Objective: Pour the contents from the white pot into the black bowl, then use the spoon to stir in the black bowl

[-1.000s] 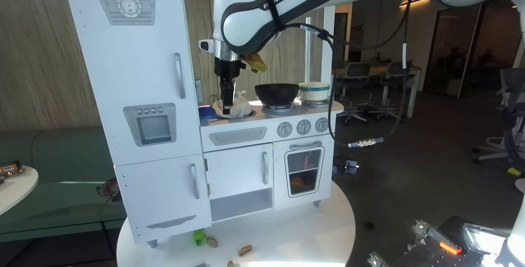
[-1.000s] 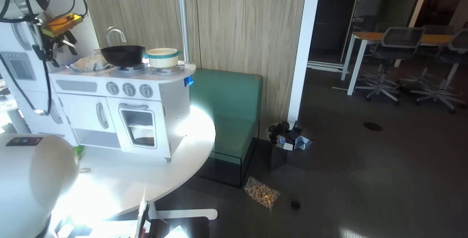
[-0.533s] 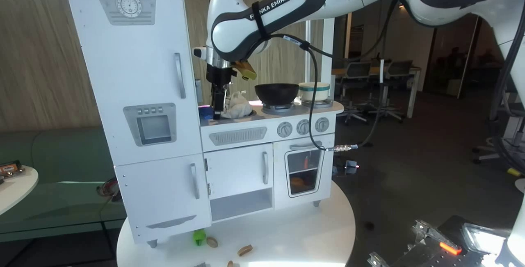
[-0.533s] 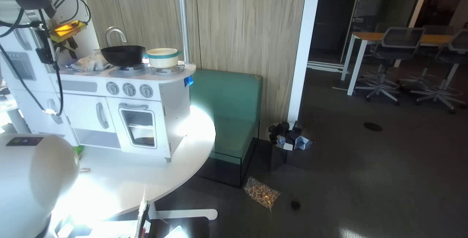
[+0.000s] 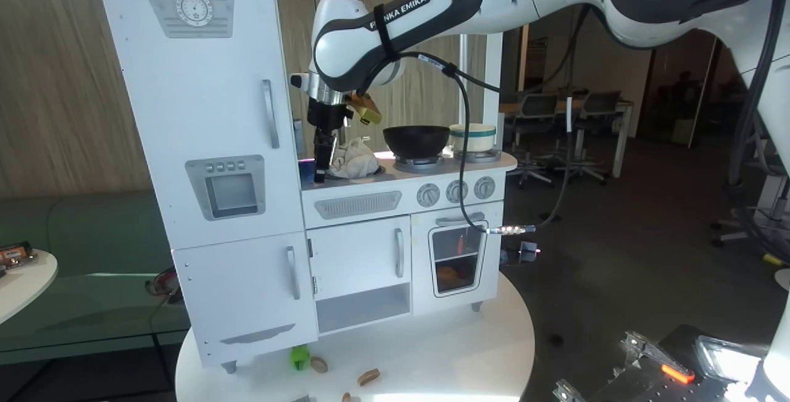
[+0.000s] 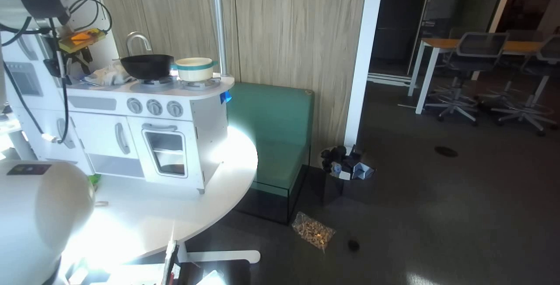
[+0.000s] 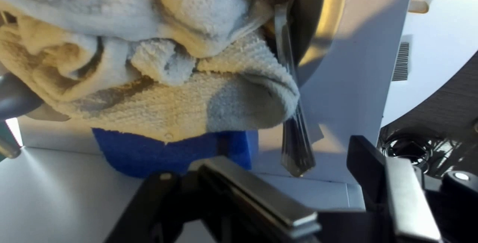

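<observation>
The white pot, pale with a teal band, stands on the right-hand burner in both exterior views. The black bowl stands on the burner beside it. The contents of both are hidden. A metal spoon shows in the wrist view, its head in the sink basin and its handle over the counter. A cloth covers part of the handle. My gripper is open and empty, pointing down, its fingers on either side of the handle end and apart from it. It also shows in an exterior view.
A crumpled cloth fills much of the sink. A blue object lies by the cloth near the tall fridge panel, close to my gripper. A faucet rises behind the sink. My arm's cable hangs before the oven.
My gripper has moved down and left in an exterior view, from above the cloth to the fridge side of the sink. The cable has swung along. Pot and bowl have not moved.
</observation>
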Tool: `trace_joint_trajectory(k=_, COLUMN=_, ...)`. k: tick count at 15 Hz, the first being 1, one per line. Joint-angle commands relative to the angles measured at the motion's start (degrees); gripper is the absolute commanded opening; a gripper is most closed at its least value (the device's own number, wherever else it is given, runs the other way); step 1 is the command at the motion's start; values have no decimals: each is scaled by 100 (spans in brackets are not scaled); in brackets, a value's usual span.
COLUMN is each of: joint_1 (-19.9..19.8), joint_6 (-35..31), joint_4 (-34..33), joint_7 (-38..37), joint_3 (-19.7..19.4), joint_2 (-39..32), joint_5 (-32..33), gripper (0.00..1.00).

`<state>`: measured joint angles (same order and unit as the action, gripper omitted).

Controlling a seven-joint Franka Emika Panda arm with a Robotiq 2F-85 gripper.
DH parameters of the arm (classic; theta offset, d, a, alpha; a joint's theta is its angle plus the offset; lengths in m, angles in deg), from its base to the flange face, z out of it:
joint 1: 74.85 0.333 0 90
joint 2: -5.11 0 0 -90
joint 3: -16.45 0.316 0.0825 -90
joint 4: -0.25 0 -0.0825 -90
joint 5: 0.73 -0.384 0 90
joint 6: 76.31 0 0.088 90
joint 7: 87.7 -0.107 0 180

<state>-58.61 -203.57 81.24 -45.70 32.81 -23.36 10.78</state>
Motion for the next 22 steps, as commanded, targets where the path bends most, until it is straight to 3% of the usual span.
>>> trace_joint_trajectory(k=1, joint_1=-6, joint_6=57, joint_4=-235, joint_7=64, joint_3=27, joint_2=-85, joint_5=-157, gripper=51)
trace_joint_trajectory(k=7, joint_1=-116, joint_6=-118, joint_4=-55, joint_7=-24, joint_3=28, joint_2=85, joint_5=-340, gripper=6)
trace_joint_trajectory(k=9, joint_1=-152, joint_6=-226, joint_4=21, joint_7=-70, joint_3=12, joint_2=193, joint_5=-381, gripper=0)
trace_joint_trajectory(k=17, joint_1=-543, joint_6=-1984, joint_4=1029, joint_7=-638, joint_3=-12, joint_2=1357, joint_5=-623, gripper=3)
trace_joint_trajectory(k=19, joint_1=-724, joint_6=-2524, joint_4=1427, joint_7=-739, joint_3=41, joint_2=1780, joint_5=-902, gripper=4)
trace_joint_trajectory(k=22, joint_1=-1026, joint_6=-3338, joint_4=1987, joint_7=-493, joint_3=113, joint_2=2341, joint_5=-1824, gripper=4)
